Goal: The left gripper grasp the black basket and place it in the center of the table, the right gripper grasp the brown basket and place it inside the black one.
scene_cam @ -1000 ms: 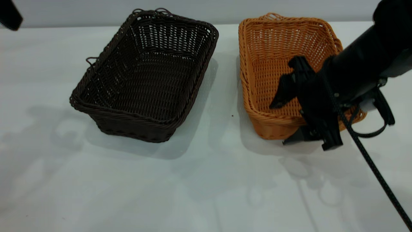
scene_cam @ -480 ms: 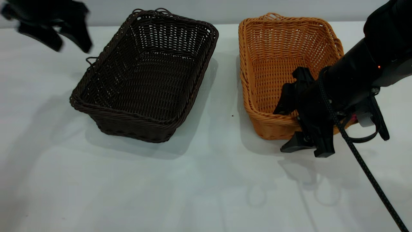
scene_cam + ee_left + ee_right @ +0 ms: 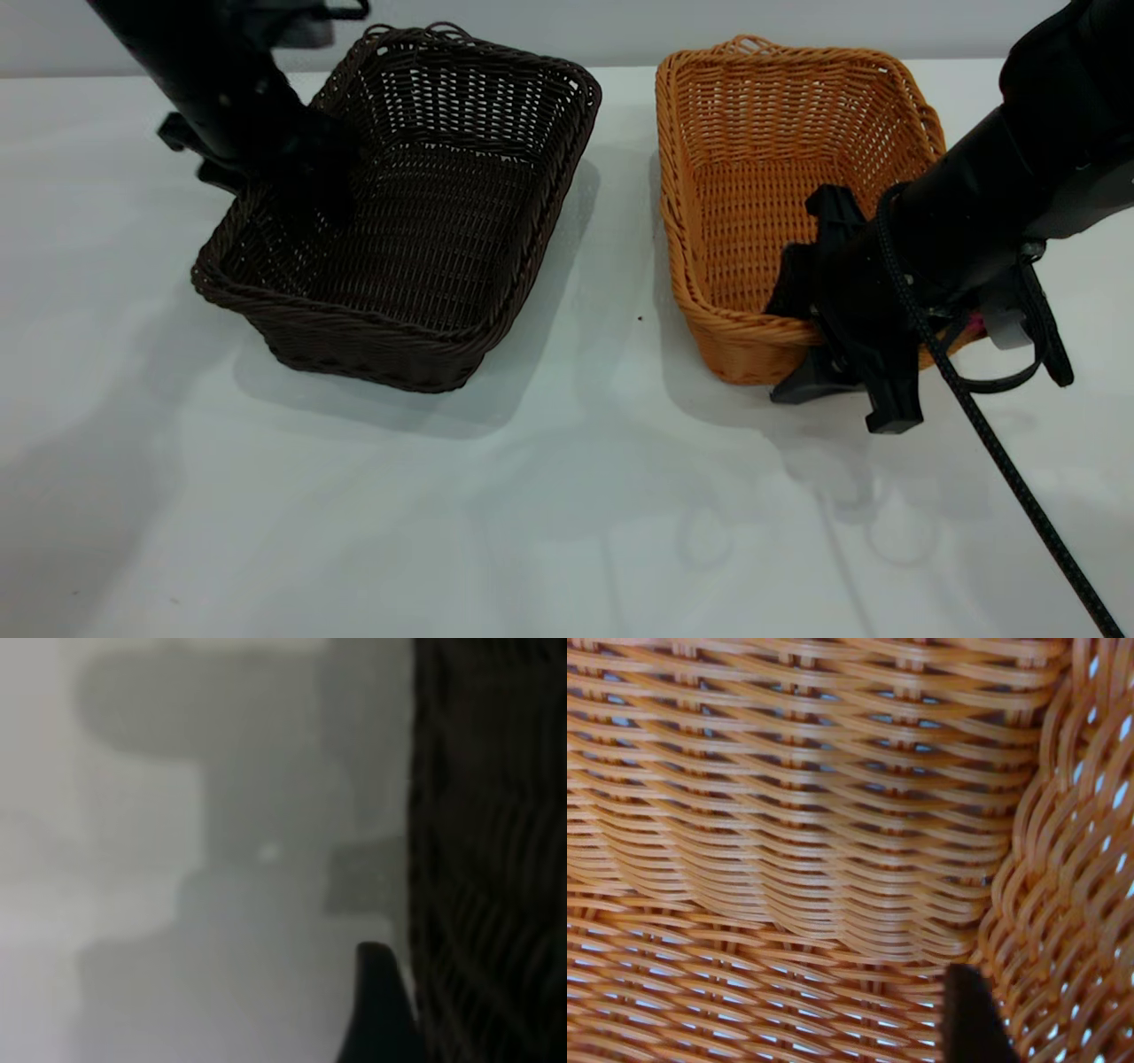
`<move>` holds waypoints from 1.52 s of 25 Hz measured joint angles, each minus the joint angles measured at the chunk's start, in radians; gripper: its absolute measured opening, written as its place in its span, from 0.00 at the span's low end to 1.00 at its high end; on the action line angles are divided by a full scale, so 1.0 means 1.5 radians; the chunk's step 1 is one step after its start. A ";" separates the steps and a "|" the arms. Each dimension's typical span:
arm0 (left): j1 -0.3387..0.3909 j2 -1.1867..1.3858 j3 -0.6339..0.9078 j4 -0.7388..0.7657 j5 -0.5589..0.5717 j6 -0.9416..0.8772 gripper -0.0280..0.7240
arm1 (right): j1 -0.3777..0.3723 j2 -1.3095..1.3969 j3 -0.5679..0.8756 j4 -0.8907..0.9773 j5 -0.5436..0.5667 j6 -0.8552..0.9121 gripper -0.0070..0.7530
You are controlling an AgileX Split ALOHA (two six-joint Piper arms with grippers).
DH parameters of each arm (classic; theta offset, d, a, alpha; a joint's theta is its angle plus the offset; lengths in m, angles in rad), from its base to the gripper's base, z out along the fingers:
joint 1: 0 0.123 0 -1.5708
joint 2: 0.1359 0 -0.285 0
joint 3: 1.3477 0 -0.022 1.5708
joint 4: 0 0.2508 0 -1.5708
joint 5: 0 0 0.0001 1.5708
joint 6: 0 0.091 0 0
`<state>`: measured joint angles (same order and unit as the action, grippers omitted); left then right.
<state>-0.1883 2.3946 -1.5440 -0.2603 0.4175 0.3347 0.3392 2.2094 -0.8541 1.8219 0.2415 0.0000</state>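
The black basket (image 3: 416,230) stands left of centre on the table (image 3: 532,505), and the brown basket (image 3: 762,151) stands to its right. My left gripper (image 3: 310,190) is down at the black basket's left rim. In the left wrist view one of its fingers (image 3: 376,1019) is outside the dark wall (image 3: 487,859) and the other is hidden; it reads as open. My right gripper (image 3: 784,350) is open and straddles the brown basket's near right rim, one jaw inside and one outside. The right wrist view shows the inner finger (image 3: 970,1019) beside the orange weave (image 3: 788,815).
The right arm's braided cable (image 3: 1001,461) runs down across the table's right front. A grey wall (image 3: 620,27) backs the table's far edge. Bare tabletop lies between the baskets and along the front.
My left arm has swung in from the far left corner and come down onto the black basket's left rim. My right gripper has sunk over the brown basket's rim, its jaws slightly closer.
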 joint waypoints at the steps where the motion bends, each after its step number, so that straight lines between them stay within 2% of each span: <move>1: -0.003 0.000 0.000 0.002 0.000 0.003 0.52 | 0.000 0.000 0.000 0.000 -0.002 0.000 0.38; 5: -0.008 0.000 -0.001 0.008 -0.008 0.006 0.22 | -0.001 -0.001 0.000 0.000 -0.006 -0.005 0.20; 6: -0.009 0.000 -0.001 0.010 -0.009 0.009 0.16 | -0.002 -0.002 0.000 0.000 -0.006 -0.006 0.19; 7: -0.009 0.000 -0.001 0.014 -0.004 0.017 0.15 | -0.007 -0.007 0.000 0.000 -0.005 -0.008 0.18; 11: -0.010 0.000 -0.001 0.013 -0.012 0.062 0.15 | -0.044 -0.047 0.000 -0.008 -0.004 -0.083 0.18; 15: -0.012 0.000 -0.001 0.003 -0.021 0.195 0.15 | -0.120 -0.104 0.000 -0.055 0.044 -0.255 0.18; 18: -0.025 0.000 -0.001 -0.007 -0.040 0.321 0.15 | -0.199 -0.143 -0.007 -0.112 0.144 -0.348 0.18; 19: -0.032 0.000 -0.001 -0.009 -0.046 0.370 0.15 | -0.227 -0.150 -0.015 -0.140 0.201 -0.369 0.18; 22: -0.066 0.000 -0.001 -0.018 -0.065 0.527 0.15 | -0.299 -0.158 -0.046 -0.228 0.353 -0.387 0.18; 25: -0.110 0.000 -0.001 -0.025 -0.077 0.694 0.15 | -0.347 -0.159 -0.082 -0.305 0.489 -0.388 0.17; 27: -0.136 -0.001 -0.001 -0.040 -0.084 0.778 0.15 | -0.365 -0.159 -0.100 -0.335 0.557 -0.388 0.17; 29: -0.156 -0.001 -0.001 -0.060 -0.098 0.821 0.15 | -0.374 -0.159 -0.113 -0.351 0.589 -0.393 0.17; 38: -0.162 -0.001 -0.001 -0.127 -0.104 0.853 0.16 | -0.377 -0.159 -0.132 -0.361 0.594 -0.393 0.17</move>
<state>-0.4317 2.3926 -1.5452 -0.4511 0.2618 1.6146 -0.2263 1.9707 -1.0521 1.2806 1.1324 -0.5898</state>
